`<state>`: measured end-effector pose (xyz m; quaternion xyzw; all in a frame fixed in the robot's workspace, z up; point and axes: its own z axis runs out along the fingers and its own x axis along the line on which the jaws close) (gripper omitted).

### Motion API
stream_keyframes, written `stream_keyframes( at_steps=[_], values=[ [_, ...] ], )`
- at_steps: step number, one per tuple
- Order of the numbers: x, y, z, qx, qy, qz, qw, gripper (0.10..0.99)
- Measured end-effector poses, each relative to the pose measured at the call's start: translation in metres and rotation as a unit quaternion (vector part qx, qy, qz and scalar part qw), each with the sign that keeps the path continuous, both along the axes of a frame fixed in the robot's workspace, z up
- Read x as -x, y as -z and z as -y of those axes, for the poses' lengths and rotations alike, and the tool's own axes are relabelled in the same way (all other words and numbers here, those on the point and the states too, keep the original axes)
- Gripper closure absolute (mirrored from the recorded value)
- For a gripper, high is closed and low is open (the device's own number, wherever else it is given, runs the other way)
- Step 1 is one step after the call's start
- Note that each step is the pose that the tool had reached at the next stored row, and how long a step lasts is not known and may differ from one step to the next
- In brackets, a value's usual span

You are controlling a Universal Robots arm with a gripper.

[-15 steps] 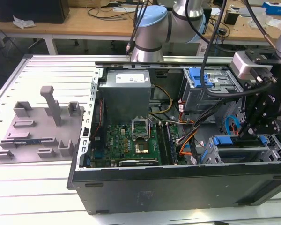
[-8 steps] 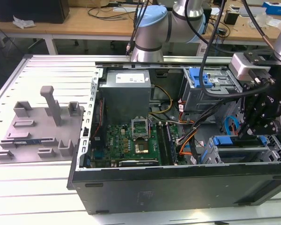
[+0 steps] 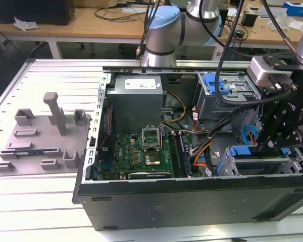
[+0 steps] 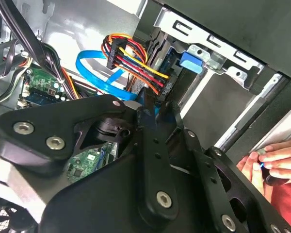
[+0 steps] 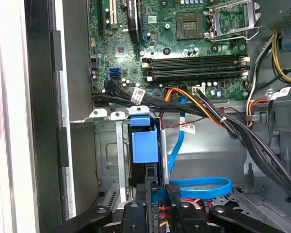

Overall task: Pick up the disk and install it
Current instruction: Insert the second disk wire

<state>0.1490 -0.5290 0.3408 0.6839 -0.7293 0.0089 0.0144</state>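
While narrowly parted, fingers [image 5: 157, 194] at disk [image 5: 144, 145].

Disk [image 3: 252, 150]: I see it standing on edge in the drive cage [image 5: 106, 150], at the near corner of the computer case [image 3: 192, 201] on the exterior view's right. Its blue carrier bracket runs along the upper edge. In the first wrist view its blue end sits between the cage's metal walls.

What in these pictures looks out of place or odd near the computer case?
A person's hand shows at the edge of the second wrist view, close to the pincer, which is down among the loose cables inside the open case. Nothing looks spilled or broken.
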Motion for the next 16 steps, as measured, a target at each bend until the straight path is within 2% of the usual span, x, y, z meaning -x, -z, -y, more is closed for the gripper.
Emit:
stream_keyframes(
  at_steps=[4,6,8,10,12,13,14,16],
  values=[
    [0.0007,-0.0093,-0.0011,0.0027,0.0,0.0,1.0,0.788],
    [0.0015,-0.0168,-0.0016,0.0067,0.0,0.0,1.0,0.788],
    [0.0028,-0.0282,-0.0028,0.0166,0.0,0.0,0.9999,0.788],
    [0.0036,-0.0352,-0.0042,0.0248,0.0,0.0,0.9997,0.788],
    [0.0054,-0.0467,-0.0074,0.0391,0.0,0.0,0.9992,0.788],
    [0.0061,-0.048,-0.0088,0.0448,0.0,0.0,0.999,0.788],
    [0.0063,-0.0481,-0.0097,0.0476,0.0,0.0,0.9989,0.788],
    [0.0065,-0.0481,-0.0097,0.0477,0.0,0.0,0.9989,0.788]
  ],
)
